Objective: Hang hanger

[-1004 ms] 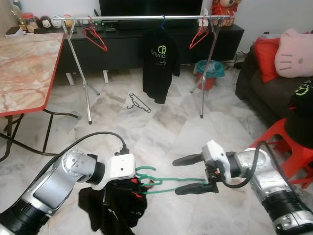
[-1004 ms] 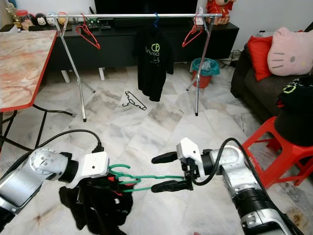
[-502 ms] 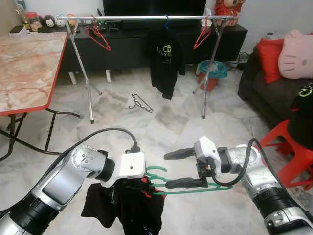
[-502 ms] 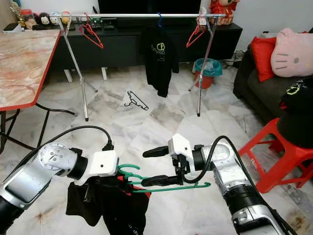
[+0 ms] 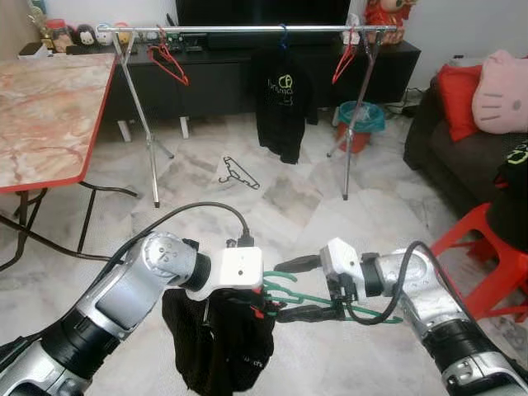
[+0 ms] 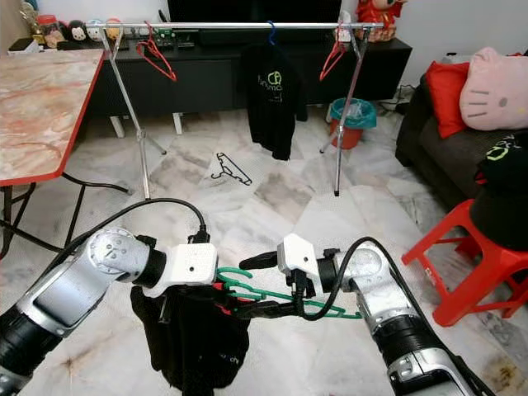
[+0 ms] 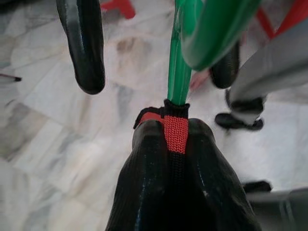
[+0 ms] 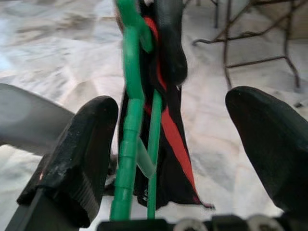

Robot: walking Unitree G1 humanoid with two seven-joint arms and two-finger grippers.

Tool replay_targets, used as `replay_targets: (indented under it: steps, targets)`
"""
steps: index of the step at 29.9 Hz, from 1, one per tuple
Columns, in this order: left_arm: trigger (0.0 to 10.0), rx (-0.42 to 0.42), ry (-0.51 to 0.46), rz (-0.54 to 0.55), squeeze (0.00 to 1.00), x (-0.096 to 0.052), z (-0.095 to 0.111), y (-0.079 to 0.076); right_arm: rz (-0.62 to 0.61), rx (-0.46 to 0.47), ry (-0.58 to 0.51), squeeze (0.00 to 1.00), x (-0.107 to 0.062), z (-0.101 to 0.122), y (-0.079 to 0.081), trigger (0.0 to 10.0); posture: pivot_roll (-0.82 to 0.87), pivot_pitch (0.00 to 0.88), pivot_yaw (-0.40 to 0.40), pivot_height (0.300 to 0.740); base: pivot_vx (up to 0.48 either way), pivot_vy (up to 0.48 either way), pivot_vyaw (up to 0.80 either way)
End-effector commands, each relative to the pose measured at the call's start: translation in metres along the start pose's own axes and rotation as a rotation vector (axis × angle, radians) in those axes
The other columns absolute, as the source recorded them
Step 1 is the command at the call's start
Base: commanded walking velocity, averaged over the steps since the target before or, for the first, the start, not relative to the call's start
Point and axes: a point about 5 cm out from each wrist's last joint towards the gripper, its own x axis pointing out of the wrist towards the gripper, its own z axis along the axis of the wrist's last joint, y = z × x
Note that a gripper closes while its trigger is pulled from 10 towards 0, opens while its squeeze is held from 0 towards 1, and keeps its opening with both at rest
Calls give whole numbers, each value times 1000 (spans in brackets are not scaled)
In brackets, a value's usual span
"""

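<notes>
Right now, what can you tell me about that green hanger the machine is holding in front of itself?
The green hanger looks like thin plastic, with a curved hook at one end and slim bars running sideways between the two arms, low over the marble floor. A black shirt with a red neck trim hangs from the left gripper, the hanger stem rising out of the collar. The left gripper holds it at the hook end. The right gripper has its jaws spread wide on either side of the bars, not closed on them.
</notes>
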Motion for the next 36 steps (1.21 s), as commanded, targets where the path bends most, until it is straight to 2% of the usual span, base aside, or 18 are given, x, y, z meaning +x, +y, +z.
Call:
replay_targets:
  steps: [1, 3, 6, 7, 8, 9, 17, 23, 36]
  targets:
    - [10000, 47, 25, 64, 0, -6, 5, 12, -50, -34, 22, 0, 2, 0, -5, 10000, 81, 0, -53, 736, 0, 0, 0]
    - [10000, 56, 36, 103, 0, -7, 5, 19, -107, -31, 8, 0, 2, 1, -10, 10000, 82, 0, -56, 736, 0, 0, 0]
    - [10000, 52, 30, 107, 0, -6, 6, 20, -120, -36, -16, 0, 3, 4, -11, 10000, 79, 0, -56, 736, 0, 0, 0]
    - [10000, 50, 26, 106, 0, -5, 6, 19, -122, -38, -23, 0, 3, 5, -11, 9020, 79, 0, -56, 736, 0, 0, 0]
    - [10000, 52, 25, 107, 0, -4, 7, 20, -127, -42, -32, 0, 3, 6, -12, 9020, 74, 0, -56, 736, 0, 0, 0]
    - [10000, 54, 25, 112, 0, -4, 8, 20, -137, -42, -32, 0, 1, 6, -13, 0, 75, 0, -56, 736, 0, 0, 0]
    - [10000, 57, 34, 132, 0, -6, 5, 24, -141, -44, -42, 0, -2, 5, -14, 0, 70, 0, -53, 736, 0, 0, 0]
    - [10000, 67, 27, 145, 0, -6, 7, 24, -69, -25, -25, 0, -1, 1, -8, 0, 74, 0, -54, 736, 0, 0, 0]
    - [10000, 70, 22, 161, 0, -8, 8, 28, -77, -19, 2, 0, 0, -4, -7, 0, 73, 0, -52, 736, 0, 0, 0]
